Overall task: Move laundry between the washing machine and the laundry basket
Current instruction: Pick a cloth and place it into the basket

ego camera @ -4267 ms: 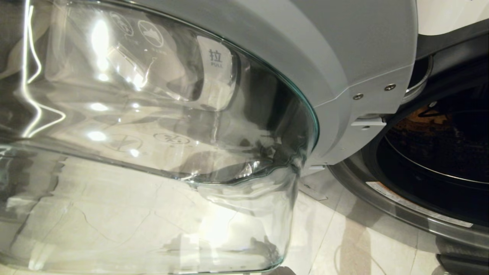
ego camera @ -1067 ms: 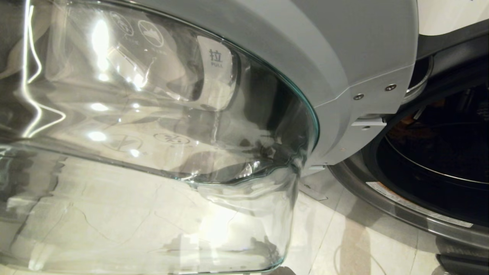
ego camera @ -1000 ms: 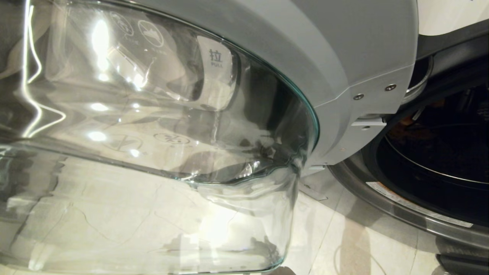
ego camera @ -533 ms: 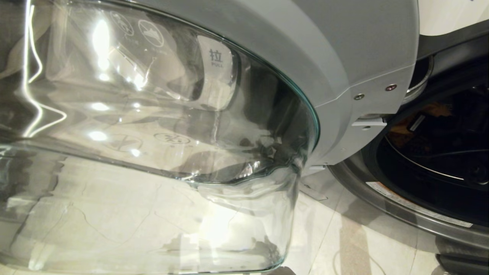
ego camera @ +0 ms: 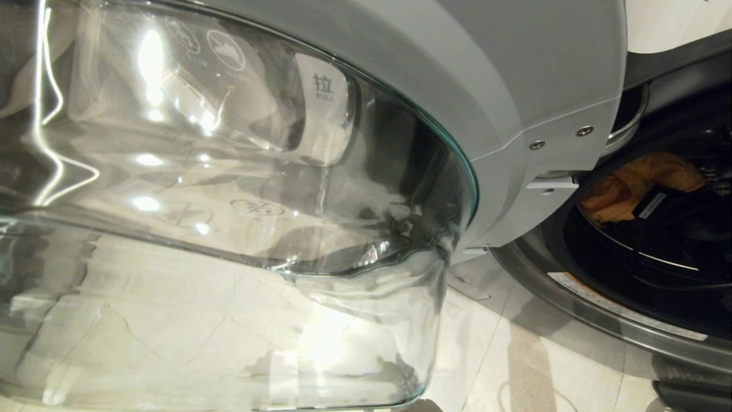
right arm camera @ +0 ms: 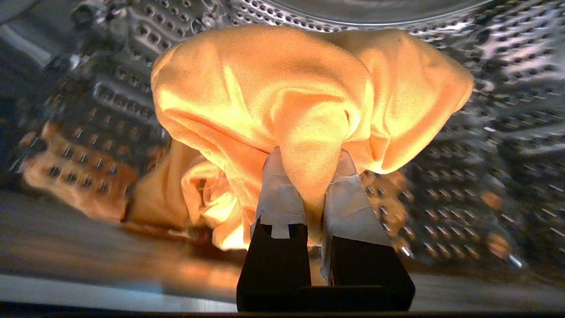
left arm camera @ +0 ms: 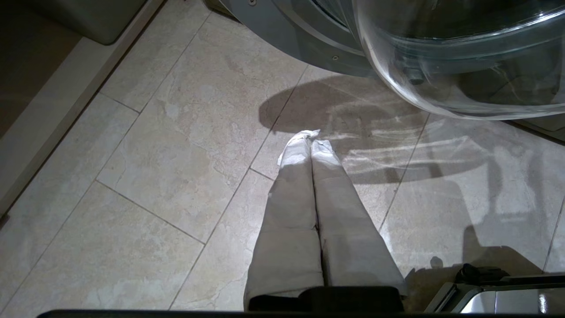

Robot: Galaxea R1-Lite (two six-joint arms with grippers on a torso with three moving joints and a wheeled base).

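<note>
A: What takes up most of the scene?

B: The washing machine (ego camera: 514, 74), grey, with its round glass door (ego camera: 229, 229) swung open over a pale tiled floor (left arm camera: 167, 132). To the right of the door lies the dark drum opening (ego camera: 657, 240).

A: Where is the laundry?

B: An orange-yellow garment (right arm camera: 309, 97) hangs inside the perforated steel drum (right arm camera: 485, 132), just within the opening. The right gripper (right arm camera: 311, 176) is closed tightly on a fold of it, the cloth bunched between its taped fingers (right arm camera: 282, 194).

A: And the other arm?

B: The left gripper (left arm camera: 311, 141) hangs over the floor below the door, its fingers pressed together, holding nothing.
</note>
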